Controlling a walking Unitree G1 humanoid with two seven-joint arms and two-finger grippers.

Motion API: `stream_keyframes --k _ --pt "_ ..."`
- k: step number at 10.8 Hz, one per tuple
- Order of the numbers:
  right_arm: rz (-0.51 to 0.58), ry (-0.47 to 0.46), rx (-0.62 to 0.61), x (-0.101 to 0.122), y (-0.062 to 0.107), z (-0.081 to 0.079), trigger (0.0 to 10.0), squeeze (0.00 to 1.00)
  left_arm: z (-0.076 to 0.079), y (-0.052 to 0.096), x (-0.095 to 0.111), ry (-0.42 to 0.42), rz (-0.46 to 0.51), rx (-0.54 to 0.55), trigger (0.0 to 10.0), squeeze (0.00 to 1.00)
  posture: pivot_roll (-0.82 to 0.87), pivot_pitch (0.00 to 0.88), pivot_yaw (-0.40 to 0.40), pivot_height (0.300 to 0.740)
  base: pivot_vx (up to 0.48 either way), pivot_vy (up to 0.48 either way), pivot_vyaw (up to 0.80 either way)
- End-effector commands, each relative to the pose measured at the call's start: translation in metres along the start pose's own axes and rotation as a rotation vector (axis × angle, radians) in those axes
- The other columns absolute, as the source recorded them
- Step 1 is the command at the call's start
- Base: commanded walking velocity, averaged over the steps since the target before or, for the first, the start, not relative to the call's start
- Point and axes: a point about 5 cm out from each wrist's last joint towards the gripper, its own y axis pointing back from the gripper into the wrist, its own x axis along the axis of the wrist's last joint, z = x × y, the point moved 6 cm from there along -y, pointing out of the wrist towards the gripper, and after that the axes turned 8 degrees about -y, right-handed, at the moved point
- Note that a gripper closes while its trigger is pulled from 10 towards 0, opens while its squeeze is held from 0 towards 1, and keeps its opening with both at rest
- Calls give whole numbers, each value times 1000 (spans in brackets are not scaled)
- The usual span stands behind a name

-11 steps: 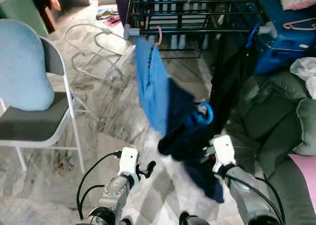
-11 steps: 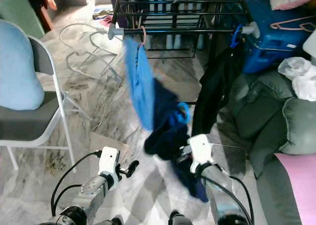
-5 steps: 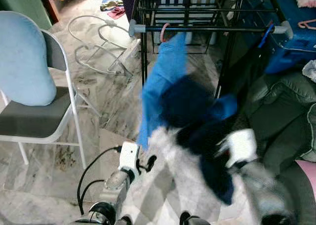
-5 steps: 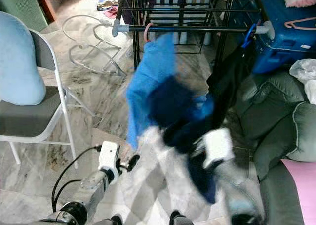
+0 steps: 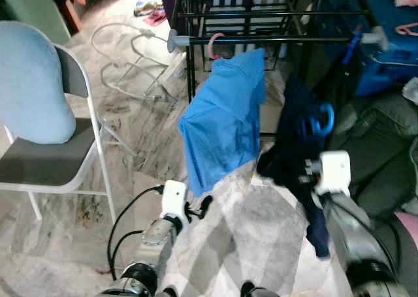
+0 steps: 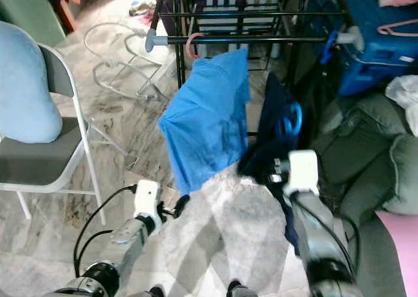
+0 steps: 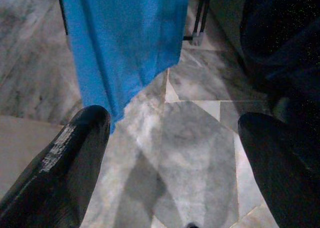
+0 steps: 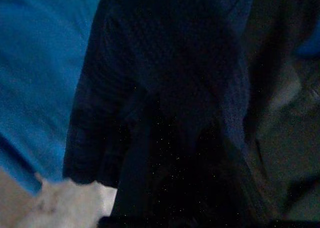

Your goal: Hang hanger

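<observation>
Blue plastic hanger (image 5: 320, 121) carrying a navy garment (image 5: 295, 147) sat just above the right gripper (image 5: 307, 174), below the drying-rack rail (image 5: 274, 40); finger grip unclear, buried in cloth. Left gripper (image 7: 172, 153) hung low, fingers (image 7: 75, 153) spread, bright blue shirt (image 5: 222, 130) beyond them.

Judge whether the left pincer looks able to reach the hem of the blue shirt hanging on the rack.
Probably yes. The left pincer is open, low, just below the blue shirt's hem, with bare floor between. The dark garment hangs off to its right.
</observation>
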Motion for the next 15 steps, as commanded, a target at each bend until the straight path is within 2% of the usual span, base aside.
stream_keyframes --k 1,4,5,6,9,11,12,13,14,15 --pt "37 -14 7 12 -5 -6 10000 0 -1 2 -3 1 -6 -2 10000 0 -143 172 56 740 375 0 0" --pt "42 -37 25 14 -11 -17 10000 0 -2 3 -1 3 2 2 10000 0 -135 171 49 740 377 0 0" --pt "47 -91 8 18 -13 -16 10000 0 -3 4 -3 1 -2 5 10000 0 -132 170 48 740 364 0 0" --pt "67 -102 9 29 -17 -18 10000 0 -3 4 -3 -2 0 4 10000 0 -132 168 50 740 349 0 0" --pt "99 -63 44 45 -20 -27 10000 0 -6 4 -3 -14 -13 13 10000 0 -134 165 45 740 232 0 0" --pt "110 -73 51 52 -21 -32 10000 0 -9 8 -14 -15 -47 23 10000 0 -134 167 44 740 0 0 0" --pt "119 -66 64 57 -22 -36 10000 0 -14 11 -8 10 5 34 10000 0 -139 173 44 740 0 0 0" --pt "122 -55 69 58 -21 -37 10000 0 -19 14 5 4 91 32 10000 0 -135 177 42 740 0 0 0" --pt "120 -55 67 56 -19 -36 10000 0 -19 16 12 -7 135 15 10000 0 -130 181 42 740 0 0 0" --pt "111 -55 53 51 -16 -32 10000 0 -22 21 24 -86 203 10 10000 0 -119 187 43 740 0 0 0"
